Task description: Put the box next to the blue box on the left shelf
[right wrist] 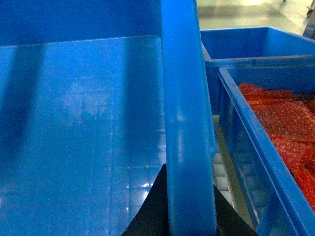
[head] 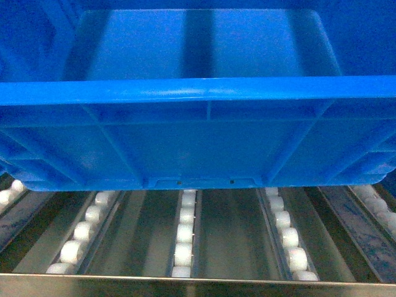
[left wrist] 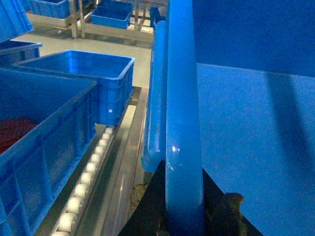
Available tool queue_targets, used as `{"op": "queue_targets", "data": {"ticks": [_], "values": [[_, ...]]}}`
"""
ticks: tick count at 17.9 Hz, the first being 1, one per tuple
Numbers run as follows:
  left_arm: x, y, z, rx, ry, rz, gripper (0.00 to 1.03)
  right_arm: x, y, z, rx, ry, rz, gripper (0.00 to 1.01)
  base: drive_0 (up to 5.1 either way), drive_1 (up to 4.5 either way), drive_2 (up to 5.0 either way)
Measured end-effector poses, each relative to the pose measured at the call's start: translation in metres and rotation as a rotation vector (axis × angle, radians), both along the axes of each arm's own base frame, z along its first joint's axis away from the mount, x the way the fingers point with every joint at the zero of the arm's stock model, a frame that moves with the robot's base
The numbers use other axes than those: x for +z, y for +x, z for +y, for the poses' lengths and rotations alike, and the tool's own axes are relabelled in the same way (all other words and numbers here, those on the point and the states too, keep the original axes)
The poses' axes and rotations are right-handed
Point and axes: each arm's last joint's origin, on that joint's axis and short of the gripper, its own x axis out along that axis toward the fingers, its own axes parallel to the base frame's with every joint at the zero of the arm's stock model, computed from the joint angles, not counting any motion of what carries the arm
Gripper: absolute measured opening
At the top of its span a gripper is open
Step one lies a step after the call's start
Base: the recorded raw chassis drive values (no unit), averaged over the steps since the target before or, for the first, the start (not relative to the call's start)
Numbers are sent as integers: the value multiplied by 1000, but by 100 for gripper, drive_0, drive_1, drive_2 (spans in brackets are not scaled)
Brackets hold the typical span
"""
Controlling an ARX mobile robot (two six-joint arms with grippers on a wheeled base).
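Here, the left gripper (left wrist: 184, 216) straddles the thick rolled rim of the large bright-blue open-topped plastic crate (head: 198, 142), dark fingers on both sides, clamped on it. The right gripper (right wrist: 189, 216) grips the opposite rim likewise. The crate hangs above the metal-framed flow rack of white roller wheels (head: 184, 238). Neighbouring blue crates (left wrist: 83, 83) sit on either side; one (right wrist: 275, 162) holds red material.

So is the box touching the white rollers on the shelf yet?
Apart. In the head view the box hangs above the white rollers; shadowed space shows between its bottom edge and the lanes running under it.
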Motion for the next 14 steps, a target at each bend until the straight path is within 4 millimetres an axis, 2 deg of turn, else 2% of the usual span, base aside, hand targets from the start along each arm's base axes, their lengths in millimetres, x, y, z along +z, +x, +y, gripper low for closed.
{"op": "queue_targets", "data": {"ticks": [14], "values": [[0,0,0,0,0,0,8,0,0,0,0,0,0,8,0,0,0]]}}
